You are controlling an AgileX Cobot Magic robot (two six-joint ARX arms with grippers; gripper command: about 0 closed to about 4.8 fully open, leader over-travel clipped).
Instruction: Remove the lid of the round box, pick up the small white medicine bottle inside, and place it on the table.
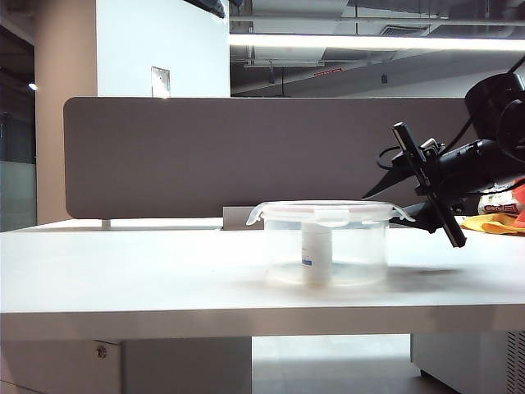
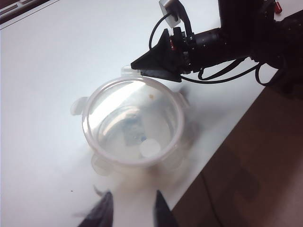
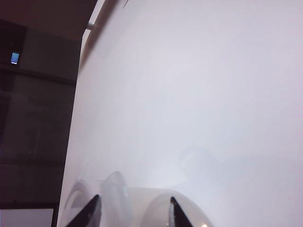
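Observation:
The round box [image 1: 328, 250] stands mid-table [image 1: 123, 263], clear and frosted. Its lid [image 1: 328, 212] lies on top with the clip tabs flared outward. The small white medicine bottle [image 1: 316, 256] stands upright inside; its cap [image 2: 150, 148] shows through the lid [image 2: 132, 118]. My right gripper [image 1: 392, 205] is at the box's right rim, open, one clip tab [image 3: 118, 198] between its fingertips [image 3: 134, 204]. From the left wrist view it [image 2: 144, 70] sits at the lid's edge. My left gripper [image 2: 130, 208] hangs above the box's other side, open and holding nothing; the exterior view does not show it.
A grey partition panel [image 1: 246, 156] runs along the back of the table. A yellow-orange item [image 1: 496, 220] lies at the far right behind the right arm. The table's edge and brown floor [image 2: 265, 165] are close beside the box.

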